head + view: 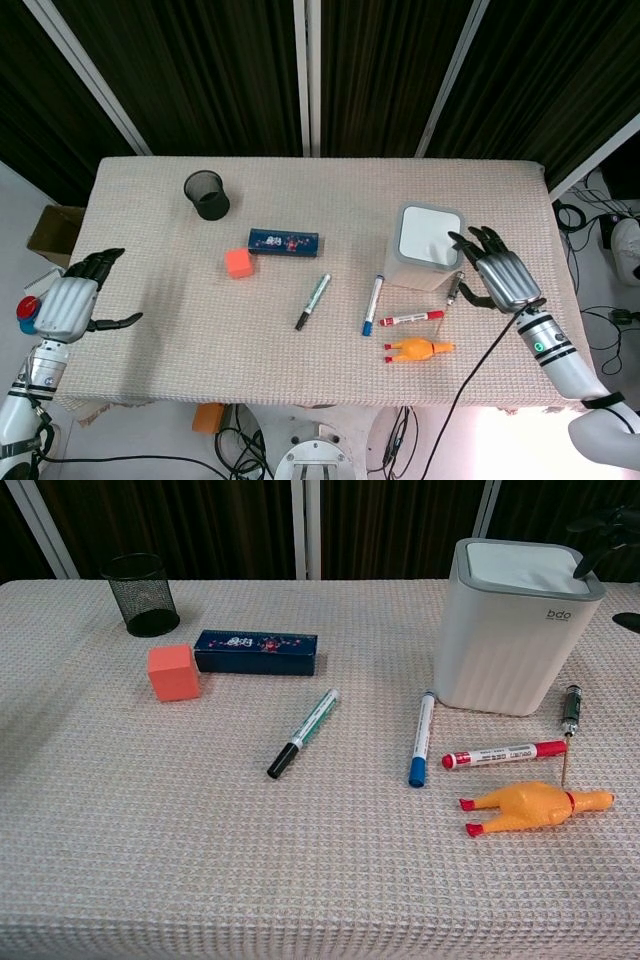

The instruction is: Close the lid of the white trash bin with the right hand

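Observation:
The white trash bin (427, 250) (515, 630) stands right of the table's centre, and its lid (430, 233) (522, 565) lies flat down on the rim. My right hand (494, 277) hovers just right of the bin with its fingers spread; their tips (597, 542) reach the lid's right edge at the frame's border in the chest view. Nothing is held in it. At the table's left edge my left hand (68, 305) hangs with fingers apart, holding nothing.
In front of the bin lie a blue marker (421, 738), a red marker (504, 753), a small screwdriver (569, 720) and a rubber chicken (533, 807). Further left are a green marker (303, 733), an orange cube (173, 672), a dark blue box (256, 651) and a black mesh cup (142, 594).

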Available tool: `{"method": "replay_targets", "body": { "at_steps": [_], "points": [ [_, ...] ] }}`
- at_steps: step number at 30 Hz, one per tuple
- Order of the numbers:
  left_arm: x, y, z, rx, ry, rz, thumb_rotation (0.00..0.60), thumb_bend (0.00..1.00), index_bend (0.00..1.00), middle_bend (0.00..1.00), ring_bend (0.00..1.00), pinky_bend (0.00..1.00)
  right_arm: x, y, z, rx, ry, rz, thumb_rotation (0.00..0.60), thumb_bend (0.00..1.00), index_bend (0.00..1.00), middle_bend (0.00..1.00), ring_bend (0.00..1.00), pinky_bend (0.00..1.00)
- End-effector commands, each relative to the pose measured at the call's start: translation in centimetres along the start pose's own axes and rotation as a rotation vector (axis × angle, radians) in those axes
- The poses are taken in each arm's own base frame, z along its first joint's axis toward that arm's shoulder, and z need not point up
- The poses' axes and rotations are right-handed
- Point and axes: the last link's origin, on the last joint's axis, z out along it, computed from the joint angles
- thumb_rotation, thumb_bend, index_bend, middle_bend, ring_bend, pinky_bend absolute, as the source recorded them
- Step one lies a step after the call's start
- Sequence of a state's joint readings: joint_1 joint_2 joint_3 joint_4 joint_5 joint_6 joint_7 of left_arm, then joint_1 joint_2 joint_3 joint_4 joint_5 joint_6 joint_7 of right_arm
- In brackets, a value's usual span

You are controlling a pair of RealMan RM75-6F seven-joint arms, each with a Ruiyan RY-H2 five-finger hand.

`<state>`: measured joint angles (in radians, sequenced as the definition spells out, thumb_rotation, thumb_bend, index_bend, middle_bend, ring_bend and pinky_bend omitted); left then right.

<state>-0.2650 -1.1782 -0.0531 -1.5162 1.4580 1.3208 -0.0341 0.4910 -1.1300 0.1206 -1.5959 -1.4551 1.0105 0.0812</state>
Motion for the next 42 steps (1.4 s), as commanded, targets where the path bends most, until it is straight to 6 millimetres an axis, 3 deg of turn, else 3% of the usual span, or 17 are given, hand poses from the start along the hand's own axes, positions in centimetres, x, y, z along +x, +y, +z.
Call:
{"method": "replay_targets", "body": {
  "at_steps": [1,19,21,26,31,38,42],
  "points": [
    [0.0,-0.1,-0.1,0.004,0.001,0.000,0.354,0.01,0.09,0.11,0.12,0.26,-0.2,0.0,0.0,-0.001,-0.005,-0.002,0.600,0.33,0.00,0.24,0.00,0.00],
    [0.2,-0.7,-0.7,0.022,0.012,-0.006,0.351,0.01,0.09,0.11,0.12,0.26,-0.7,-0.4,0.0,0.016,-0.015,0.001,0.600,0.35,0.00,0.23,0.00,0.00],
    [0.3,-0.7,-0.7,0.020,0.016,-0.005,0.350,0.01,0.09,0.11,0.12,0.26,-0.1,-0.6,-0.2,0.032,0.033,0.010,0.600,0.35,0.00,0.20,0.00,0.00],
    [0.7,-0.7,-0.9,0.015,0.032,0.002,0.351,0.01,0.09,0.11,0.12,0.26,1.6,-0.9,-1.5,0.079,0.199,0.026,0.600,0.34,0.00,0.03,0.00,0.00],
    [0.9,-0.5,-2.0,0.009,0.046,0.020,0.351,0.01,0.09,0.11,0.12,0.26,1.7,1.1,-6.2,0.016,0.287,-0.053,0.600,0.32,0.00,0.00,0.00,0.00],
    [-0.1,-0.6,-6.3,0.022,0.049,0.069,0.352,0.01,0.09,0.11,0.12,0.26,-3.2,7.0,-15.0,-0.376,0.347,-0.124,0.600,0.27,0.00,0.00,0.00,0.00],
    [-0.7,-0.9,-8.0,0.048,0.036,0.059,0.328,0.01,0.09,0.11,0.12,0.26,-5.3,8.8,-17.4,-0.482,0.336,-0.125,0.600,0.28,0.00,0.00,0.00,0.00]
  ]
}}
